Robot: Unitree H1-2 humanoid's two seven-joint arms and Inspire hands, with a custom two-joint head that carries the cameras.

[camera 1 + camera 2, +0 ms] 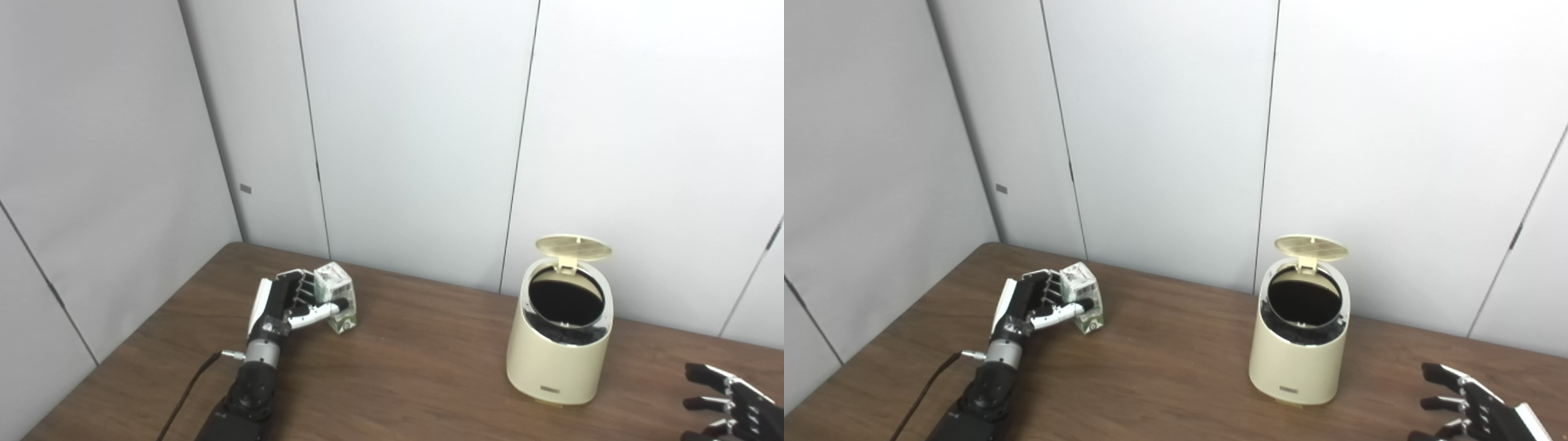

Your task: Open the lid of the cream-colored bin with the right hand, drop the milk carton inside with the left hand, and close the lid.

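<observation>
Already the lid stands tipped up behind the cream bin, mouth clear for a drop. Left hand wraps the milk carton, low on the tabletop, well left of the bin. Right hand holds nothing, fingers spread, parked aside so the carton's path stays free.

The cream-colored bin is seen standing upright on the right part of the table, its round lid raised on the rear hinge and its dark inside exposed. The milk carton, small and pale with green print, is seen well to the left, slightly tilted, its base on the table.
</observation>
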